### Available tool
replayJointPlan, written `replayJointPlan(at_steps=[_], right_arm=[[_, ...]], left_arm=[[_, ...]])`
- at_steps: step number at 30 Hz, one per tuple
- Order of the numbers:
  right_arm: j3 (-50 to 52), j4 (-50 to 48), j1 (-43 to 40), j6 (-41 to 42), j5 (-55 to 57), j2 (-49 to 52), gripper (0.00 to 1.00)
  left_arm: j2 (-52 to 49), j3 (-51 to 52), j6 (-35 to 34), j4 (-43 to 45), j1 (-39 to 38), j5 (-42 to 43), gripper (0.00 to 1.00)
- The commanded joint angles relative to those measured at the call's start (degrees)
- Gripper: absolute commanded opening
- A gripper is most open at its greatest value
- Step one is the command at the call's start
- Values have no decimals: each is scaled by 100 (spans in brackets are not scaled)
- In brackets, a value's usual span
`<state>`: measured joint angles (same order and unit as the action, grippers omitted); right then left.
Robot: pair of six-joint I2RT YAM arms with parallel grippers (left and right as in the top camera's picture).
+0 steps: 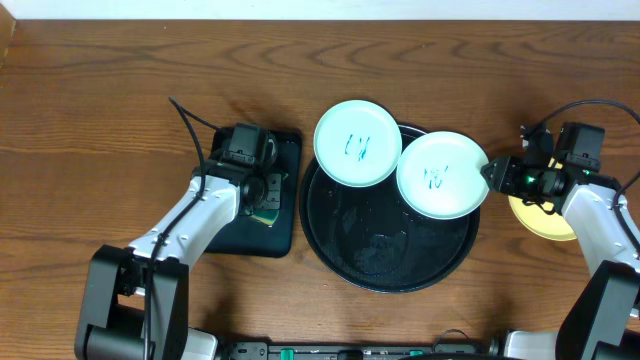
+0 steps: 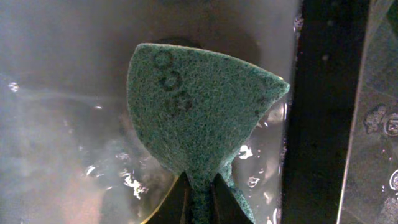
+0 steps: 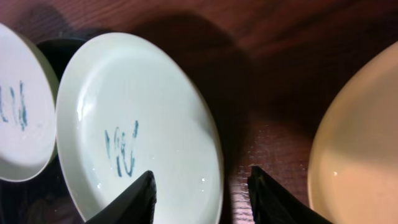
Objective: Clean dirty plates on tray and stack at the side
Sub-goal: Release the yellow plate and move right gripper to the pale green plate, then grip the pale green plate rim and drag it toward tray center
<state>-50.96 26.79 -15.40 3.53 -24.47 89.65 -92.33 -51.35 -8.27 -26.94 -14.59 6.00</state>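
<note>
The right gripper [image 3: 201,174] has its jaws spread wide and empty, straddling the right rim of the nearer scribbled plate [image 3: 124,112], with one finger over the plate's face and the other over bare table [image 3: 267,93]. That plate lies to the gripper's left, resting across the round tray's [image 1: 385,268] right rim. The right arm is plainly the nearer one, and closing here should catch the edge. Just beyond the outer finger sits the yellow plate [image 3: 357,143] on the wood, leaving only a narrow gap. Further left, the second scribbled plate [image 1: 357,143] overhangs the tray's upper-left rim, touching the first or nearly so. Farthest off, the left gripper [image 2: 200,198] is pinched tight on a green sponge [image 2: 199,106] above the small rectangular tray [image 1: 285,238]
</note>
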Motion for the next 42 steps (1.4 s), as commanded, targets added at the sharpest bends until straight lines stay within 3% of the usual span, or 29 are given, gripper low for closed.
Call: replayJointPlan(at_steps=[1,3,12,19,24,29,36,42], right_arm=[[-66,2,50,-149,-192,52,51],[-66,-11,50,-149,-190,52,59],[-66,-142,50,-144,173,243,62],[-63,-476,155,-144,184,588,56],[-63,-719,168,-35,199,660,43],[-61,-732,168,-31,461,671,38],[-28,-732,214,-17,470,754,39],[-24,-730,291,-17,476,813,28]], left_arm=[[52,57,-258,-17,-22,-90,7],[15,57,-258,-17,-22,-90,8],[-26,57,-302,-17,-24,-90,8],[-26,57,-302,-17,-24,-87,8],[-26,57,-302,-17,-24,-87,8],[-26,57,-302,-17,-24,-87,7],[-26,57,-302,-17,-24,-87,7],[-26,57,-302,-20,-24,-87,8]])
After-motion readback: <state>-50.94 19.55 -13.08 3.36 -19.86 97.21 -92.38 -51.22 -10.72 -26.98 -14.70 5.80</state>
